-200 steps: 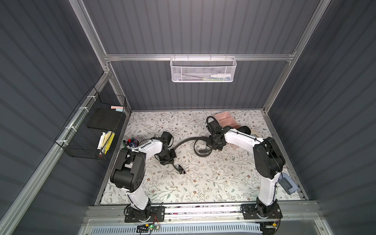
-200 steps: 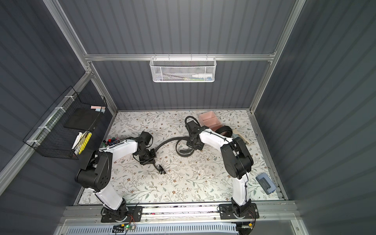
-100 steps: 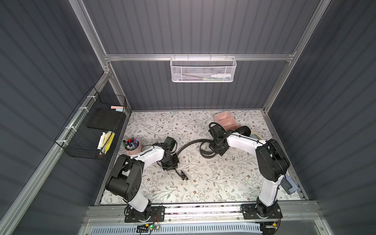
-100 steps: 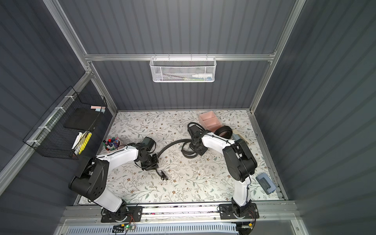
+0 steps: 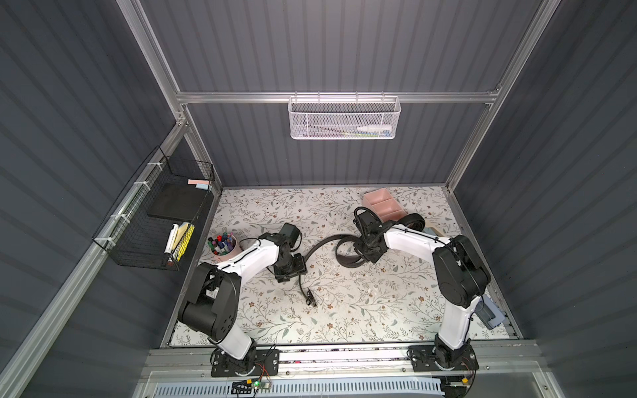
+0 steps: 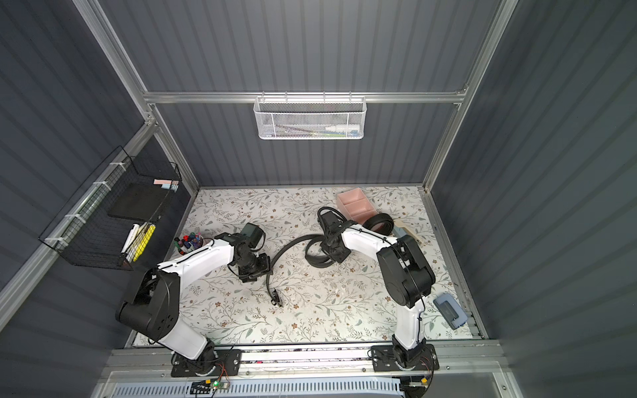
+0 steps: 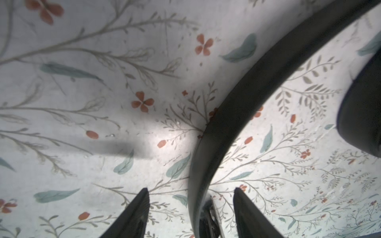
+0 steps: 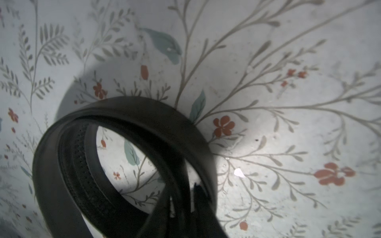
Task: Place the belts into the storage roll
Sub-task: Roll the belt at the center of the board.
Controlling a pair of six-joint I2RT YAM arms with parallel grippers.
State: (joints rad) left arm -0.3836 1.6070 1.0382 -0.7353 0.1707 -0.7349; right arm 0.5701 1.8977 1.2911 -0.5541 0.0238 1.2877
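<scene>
Both arms have dragged the loose belt (image 5: 322, 243) nearer the base, and both pairs of fingers have begun to part. Your left fingers (image 7: 139, 210): open, strap standing on edge between them, clear of both. The buckle (image 5: 311, 299) lies on the table (image 5: 362, 320) on their near side. Your right fingers (image 5: 368, 253): at the belt's wide loop; gripping or free, cannot tell. Beyond them is the storage roll (image 5: 379, 201), with the coiled belt (image 5: 412, 220) at its end; in or beside it, unclear. Wind that loop tighter before lifting; as it lies it looks too wide for a compartment.
</scene>
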